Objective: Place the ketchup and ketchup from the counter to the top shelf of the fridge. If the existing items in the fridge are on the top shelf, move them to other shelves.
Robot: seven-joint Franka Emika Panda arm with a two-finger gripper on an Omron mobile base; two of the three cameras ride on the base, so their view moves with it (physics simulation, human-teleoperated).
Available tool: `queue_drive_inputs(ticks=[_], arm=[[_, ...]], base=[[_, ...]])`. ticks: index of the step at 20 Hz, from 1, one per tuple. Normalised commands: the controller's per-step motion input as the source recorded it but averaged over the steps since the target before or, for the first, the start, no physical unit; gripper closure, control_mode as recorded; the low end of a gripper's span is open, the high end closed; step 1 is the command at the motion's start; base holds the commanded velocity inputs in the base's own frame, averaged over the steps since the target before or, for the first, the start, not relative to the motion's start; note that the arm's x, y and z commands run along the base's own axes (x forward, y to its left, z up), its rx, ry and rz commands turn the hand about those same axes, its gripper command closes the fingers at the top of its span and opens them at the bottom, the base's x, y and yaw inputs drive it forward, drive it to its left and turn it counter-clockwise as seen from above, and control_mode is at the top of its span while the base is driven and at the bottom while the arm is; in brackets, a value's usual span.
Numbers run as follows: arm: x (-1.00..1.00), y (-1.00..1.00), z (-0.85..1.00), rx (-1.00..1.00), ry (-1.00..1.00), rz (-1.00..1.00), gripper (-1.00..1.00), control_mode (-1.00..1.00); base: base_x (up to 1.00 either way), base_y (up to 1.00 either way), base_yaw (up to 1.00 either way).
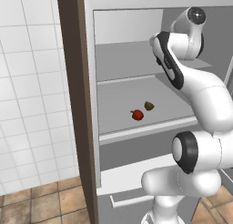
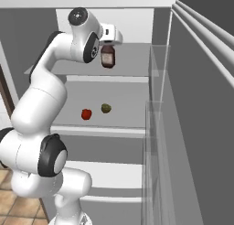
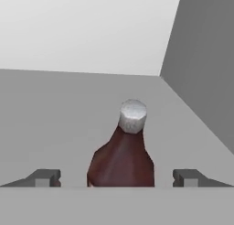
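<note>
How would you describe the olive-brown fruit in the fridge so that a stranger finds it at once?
Look into the open fridge and find the second shelf from the top, below the shelf on which the ketchup bottle stands. Two small fruits lie there, apart. The olive-brown fruit is the dull oval one, farther back than the round red fruit.

Ketchup bottle (image 3: 122,158) stands between the gripper (image 3: 117,177) fingertips — seemingly untouched.

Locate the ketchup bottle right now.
The ketchup bottle stands between the open gripper fingers on the fridge's top shelf in the right base view, above the red fruit and olive-brown fruit.
</note>
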Motion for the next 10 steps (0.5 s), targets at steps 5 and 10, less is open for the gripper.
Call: queue_drive_inputs(ticks=[5,10], arm=[[-0.19,0.0,0.0,0.0,-0.19,0.0,-1.0,-1.0],[-0.95,0.03,0.0,0.0,-0.37,0.0,-1.0,-1.0]], base=[[0.0,0.0,0.0],[0.0,0.0,0.0]])
